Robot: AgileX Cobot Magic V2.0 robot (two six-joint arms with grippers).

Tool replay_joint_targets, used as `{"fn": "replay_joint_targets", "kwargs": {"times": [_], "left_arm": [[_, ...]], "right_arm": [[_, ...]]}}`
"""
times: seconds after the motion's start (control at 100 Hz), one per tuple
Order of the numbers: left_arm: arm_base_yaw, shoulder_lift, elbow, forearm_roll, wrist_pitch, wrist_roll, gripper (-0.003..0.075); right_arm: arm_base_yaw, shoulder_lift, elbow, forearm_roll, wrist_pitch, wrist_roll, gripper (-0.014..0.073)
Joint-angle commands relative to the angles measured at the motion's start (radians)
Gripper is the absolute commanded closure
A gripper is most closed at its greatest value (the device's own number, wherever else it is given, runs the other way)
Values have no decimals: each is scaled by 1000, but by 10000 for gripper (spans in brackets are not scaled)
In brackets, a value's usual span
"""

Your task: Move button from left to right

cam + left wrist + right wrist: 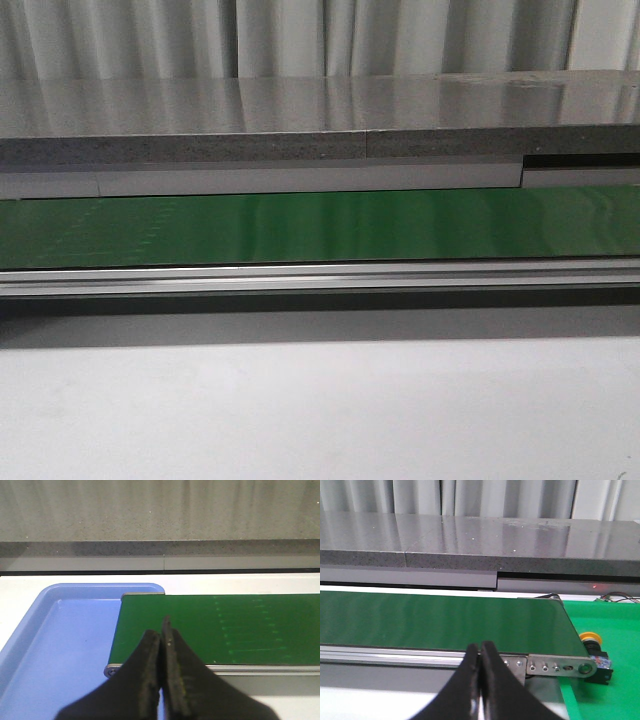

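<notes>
The button (596, 650), yellow-orange cap on a black body with blue and red marks, lies on a bright green surface (615, 630) just past the end of the green conveyor belt (445, 620), in the right wrist view only. My right gripper (480, 650) is shut and empty, in front of the belt's metal rail and apart from the button. My left gripper (161, 632) is shut with nothing in it, over the other end of the belt (220, 627). In the front view, only the belt (320, 225) shows; both grippers and the button are out of view.
A blue tray (55, 645) sits at the belt's end in the left wrist view. A grey stone-like ledge (320, 125) runs behind the belt. A metal rail (320, 278) runs along the belt's front, with white table (320, 410) before it.
</notes>
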Motion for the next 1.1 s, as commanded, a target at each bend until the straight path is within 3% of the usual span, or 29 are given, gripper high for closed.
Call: {"fn": "replay_joint_targets", "kwargs": {"times": [0.0, 0.43, 0.57, 1.09], "left_arm": [[-5, 6, -27, -11, -80, -1, 740], [-5, 6, -27, -11, -80, 1, 740], [-5, 6, -27, 126, -109, 5, 740], [-5, -12, -16, 132, -117, 5, 740]], "right_arm": [[-1, -17, -16, -8, -93, 1, 662], [-1, -17, -16, -8, -93, 1, 662], [-1, -17, -16, -8, -93, 1, 662], [-1, -17, -16, -8, -93, 1, 662]]}}
